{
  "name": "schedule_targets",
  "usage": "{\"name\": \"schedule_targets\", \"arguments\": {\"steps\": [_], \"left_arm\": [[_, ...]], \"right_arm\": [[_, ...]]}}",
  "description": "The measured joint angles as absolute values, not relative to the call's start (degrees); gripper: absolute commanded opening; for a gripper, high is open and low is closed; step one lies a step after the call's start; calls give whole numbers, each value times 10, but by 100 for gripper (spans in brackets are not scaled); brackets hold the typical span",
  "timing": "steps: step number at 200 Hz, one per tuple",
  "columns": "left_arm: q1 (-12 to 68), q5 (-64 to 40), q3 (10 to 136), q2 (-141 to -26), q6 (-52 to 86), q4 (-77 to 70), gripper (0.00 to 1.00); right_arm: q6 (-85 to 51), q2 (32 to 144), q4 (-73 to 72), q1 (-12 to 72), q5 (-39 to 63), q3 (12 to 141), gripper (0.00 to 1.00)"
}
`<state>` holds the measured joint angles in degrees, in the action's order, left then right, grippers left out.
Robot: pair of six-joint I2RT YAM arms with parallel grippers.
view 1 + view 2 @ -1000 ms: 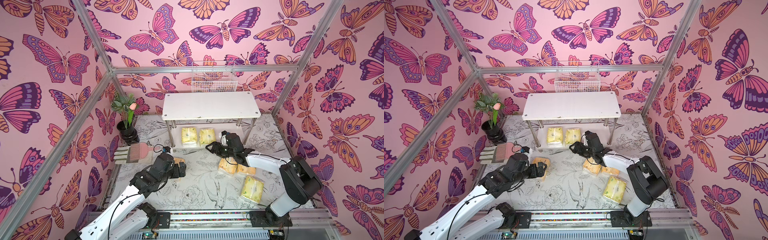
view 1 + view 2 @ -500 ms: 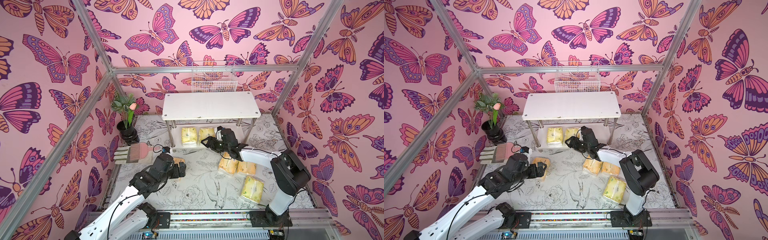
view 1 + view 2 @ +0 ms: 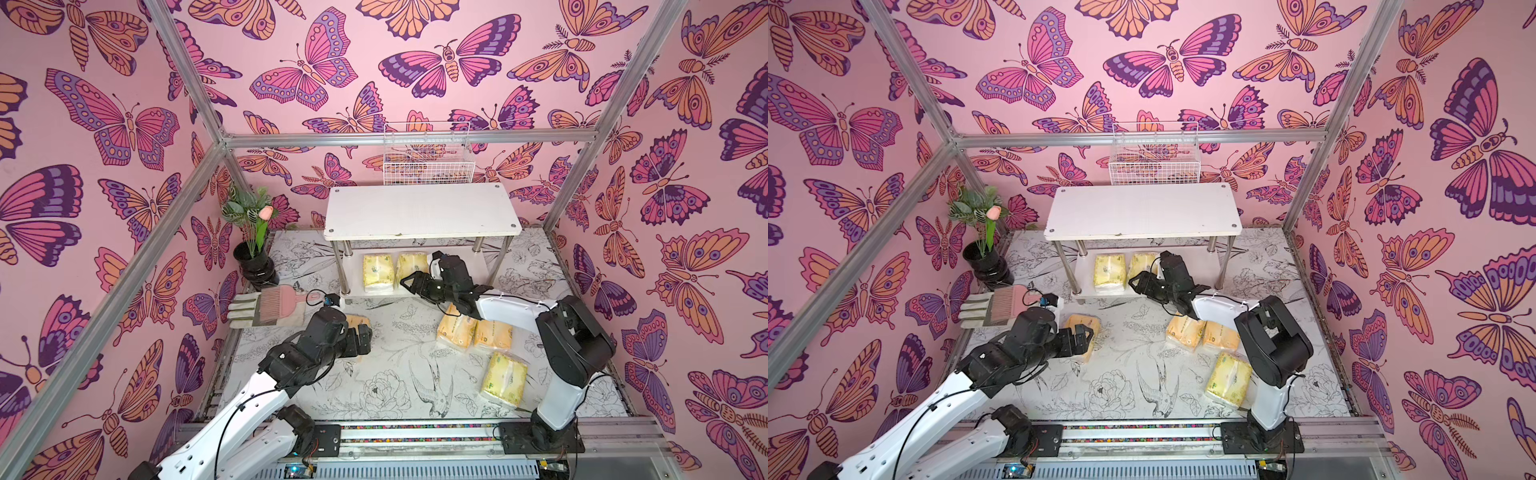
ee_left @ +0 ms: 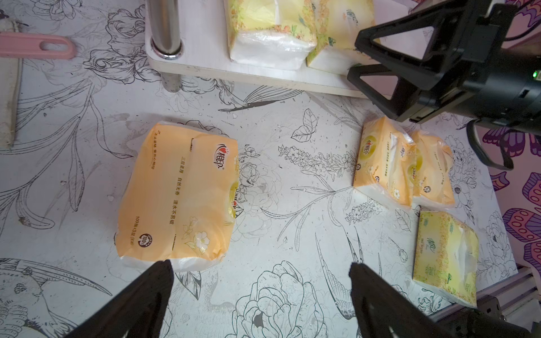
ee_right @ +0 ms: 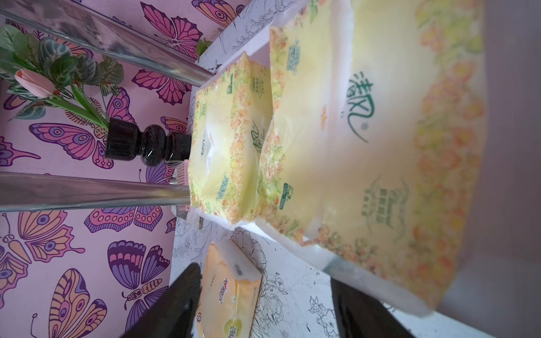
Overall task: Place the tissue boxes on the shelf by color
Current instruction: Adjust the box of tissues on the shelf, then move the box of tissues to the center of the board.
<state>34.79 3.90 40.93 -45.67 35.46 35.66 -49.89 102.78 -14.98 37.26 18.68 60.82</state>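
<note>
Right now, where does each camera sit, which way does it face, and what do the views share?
Top views: high in front, looking down and back at the shelf; both arms show.
Left wrist: over the mat, looking down at an orange pack; left gripper shows.
Right wrist: low, facing two lemon packs on the shelf; right gripper shows.
Shared: both wrist views catch that orange pack.

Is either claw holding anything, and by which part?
Nothing is held. The left claw is open short of an orange pack; the right claw is open and empty beside the pale packs on the shelf.
</note>
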Motion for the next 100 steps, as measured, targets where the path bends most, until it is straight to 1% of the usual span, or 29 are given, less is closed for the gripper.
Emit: {"name": "schedule_targets", "arguments": {"steps": [27,65,100], "left_arm": [[348,39,409,-457,355,356,100],[348,39,409,-458,354,356,100],[348,37,409,-463,352,356,100]], "right_arm": [[-495,993,-140,372,179,577,73],[-491,902,-114,362,166,520,73],[-468,799,-37,350,144,488,77]]}}
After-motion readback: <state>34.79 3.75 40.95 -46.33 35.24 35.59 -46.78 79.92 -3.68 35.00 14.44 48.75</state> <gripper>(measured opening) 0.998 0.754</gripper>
